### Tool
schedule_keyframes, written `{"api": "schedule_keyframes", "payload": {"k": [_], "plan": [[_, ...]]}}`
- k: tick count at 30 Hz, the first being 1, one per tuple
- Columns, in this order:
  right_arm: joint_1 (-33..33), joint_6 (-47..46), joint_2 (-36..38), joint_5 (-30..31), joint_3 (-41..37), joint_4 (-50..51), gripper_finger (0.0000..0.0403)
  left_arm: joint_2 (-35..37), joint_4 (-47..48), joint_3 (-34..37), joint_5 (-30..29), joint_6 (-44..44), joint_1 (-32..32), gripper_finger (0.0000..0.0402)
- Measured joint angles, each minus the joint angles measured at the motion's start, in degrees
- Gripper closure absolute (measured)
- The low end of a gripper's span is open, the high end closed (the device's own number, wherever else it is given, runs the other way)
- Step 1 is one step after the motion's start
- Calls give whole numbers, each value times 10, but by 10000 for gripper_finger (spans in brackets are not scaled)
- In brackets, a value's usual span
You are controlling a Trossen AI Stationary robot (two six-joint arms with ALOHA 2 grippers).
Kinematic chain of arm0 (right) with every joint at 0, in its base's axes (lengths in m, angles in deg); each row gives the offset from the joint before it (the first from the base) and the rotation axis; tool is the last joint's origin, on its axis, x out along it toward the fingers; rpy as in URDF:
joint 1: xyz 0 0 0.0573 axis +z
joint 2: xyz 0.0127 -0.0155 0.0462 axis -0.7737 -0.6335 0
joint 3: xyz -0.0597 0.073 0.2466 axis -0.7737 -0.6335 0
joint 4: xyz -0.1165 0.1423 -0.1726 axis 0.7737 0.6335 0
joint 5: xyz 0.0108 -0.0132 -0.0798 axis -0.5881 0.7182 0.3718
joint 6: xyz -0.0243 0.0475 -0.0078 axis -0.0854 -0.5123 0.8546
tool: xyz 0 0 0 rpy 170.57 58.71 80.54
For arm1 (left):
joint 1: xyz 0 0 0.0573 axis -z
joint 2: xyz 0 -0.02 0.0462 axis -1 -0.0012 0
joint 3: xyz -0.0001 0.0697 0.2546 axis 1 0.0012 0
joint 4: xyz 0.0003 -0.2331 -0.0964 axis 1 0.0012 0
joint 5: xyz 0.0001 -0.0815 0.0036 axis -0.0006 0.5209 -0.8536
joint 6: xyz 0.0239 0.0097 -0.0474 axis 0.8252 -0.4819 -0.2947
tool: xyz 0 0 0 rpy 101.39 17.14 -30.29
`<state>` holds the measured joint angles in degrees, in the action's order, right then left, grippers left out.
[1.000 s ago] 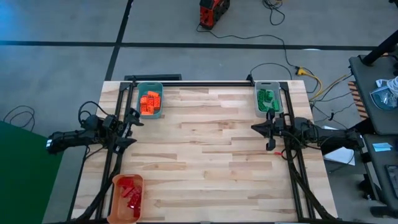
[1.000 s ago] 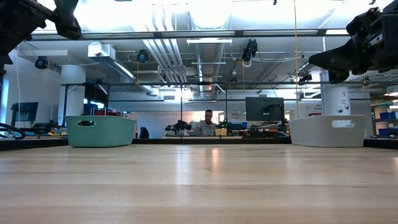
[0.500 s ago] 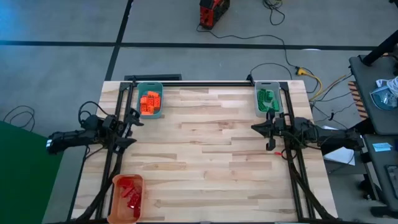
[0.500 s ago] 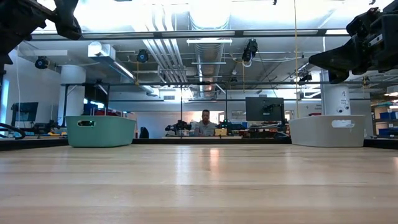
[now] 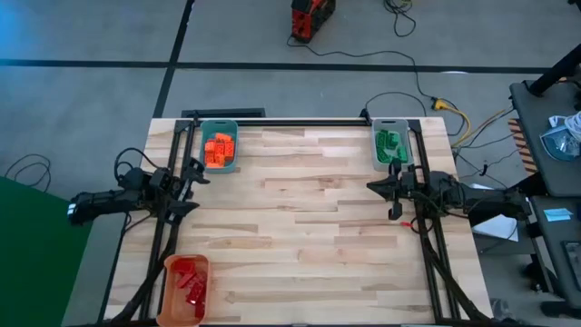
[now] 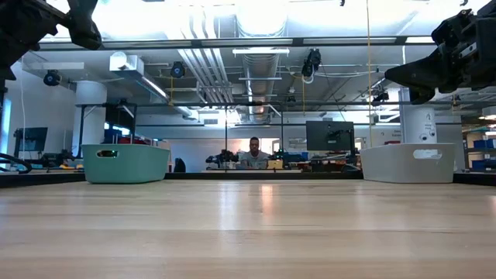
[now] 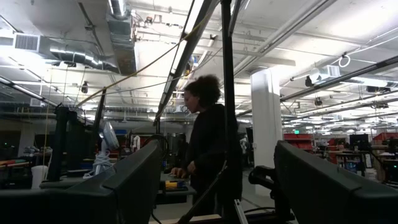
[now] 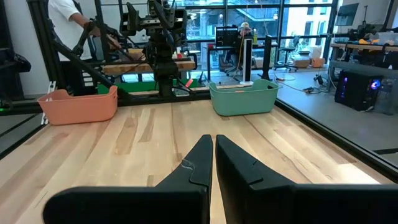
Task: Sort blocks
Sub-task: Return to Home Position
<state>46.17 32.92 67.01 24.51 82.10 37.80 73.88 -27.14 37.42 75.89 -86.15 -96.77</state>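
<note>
At desk (image 5: 300, 227) sides: parked clear, since sorting looks done.
Left pincer (image 5: 196, 174): spread, empty; orange blocks (image 5: 219, 149) binned nearby.
Right pincer (image 5: 374, 187): pressed together, empty; green blocks (image 5: 390, 144) binned nearby.

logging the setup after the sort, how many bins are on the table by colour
teal bin: 1
grey bin: 1
orange bin: 1
total: 3 bins
</note>
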Motion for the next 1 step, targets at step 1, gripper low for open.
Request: {"api": "schedule_keyframes", "payload": {"k": [1], "plan": [[0,0,0,0,0,0,390,0,0,0,0,0,0,119]]}}
